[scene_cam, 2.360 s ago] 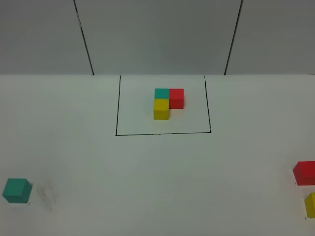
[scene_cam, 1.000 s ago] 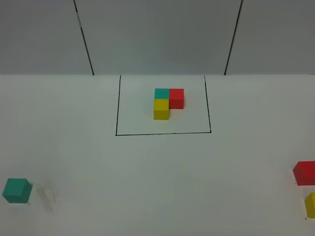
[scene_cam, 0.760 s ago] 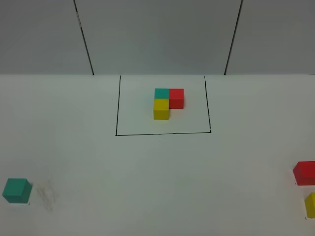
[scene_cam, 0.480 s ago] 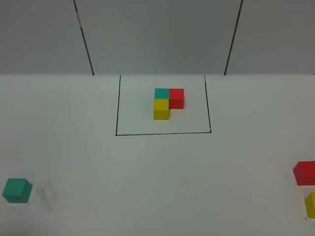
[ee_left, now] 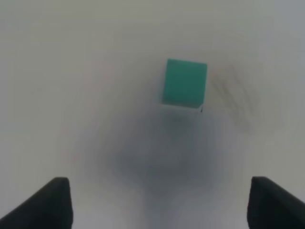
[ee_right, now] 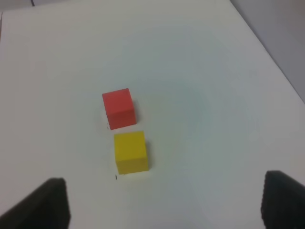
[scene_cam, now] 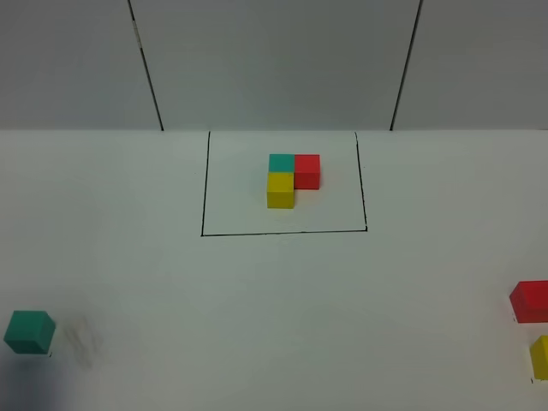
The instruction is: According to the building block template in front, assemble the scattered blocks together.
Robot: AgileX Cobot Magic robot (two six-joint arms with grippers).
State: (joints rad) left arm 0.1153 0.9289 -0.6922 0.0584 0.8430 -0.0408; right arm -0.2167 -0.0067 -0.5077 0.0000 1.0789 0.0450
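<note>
In the high view the white counter (scene_cam: 274,291) carries the building block template (scene_cam: 291,178) at its far middle. It is an L of three cubes: teal at the back left, red touching it on the right, and yellow touching the teal one's near face. A thin black outline (scene_cam: 204,193) frames the trio and stands well clear of the cubes. The scattered blocks lie well apart from the template, on the near side. The teal cube (scene_cam: 29,332) sits close to the left edge of the view. The red cube (scene_cam: 531,301) and the yellow cube (scene_cam: 540,357) sit at the right edge, both partly cut off, with the yellow one nearer to us.

In the left wrist view we see the left pincer (ee_left: 159,202) open, its two dark fingertips wide apart with only bare counter between them. The teal cube (ee_left: 185,82) rests on the counter ahead of the tips, apart from both. A soft shadow lies between cube and pincer, and a faint grey smudge (ee_left: 236,93) lies just beside the cube.

In the right wrist view we find the right pincer (ee_right: 164,200) open too, and it grips nothing. The red cube (ee_right: 118,108) and yellow cube (ee_right: 130,151) lie ahead of it, just beside each other with a thin strip of counter between them. The yellow one is closer to the tips, and neither cube touches them.
</note>
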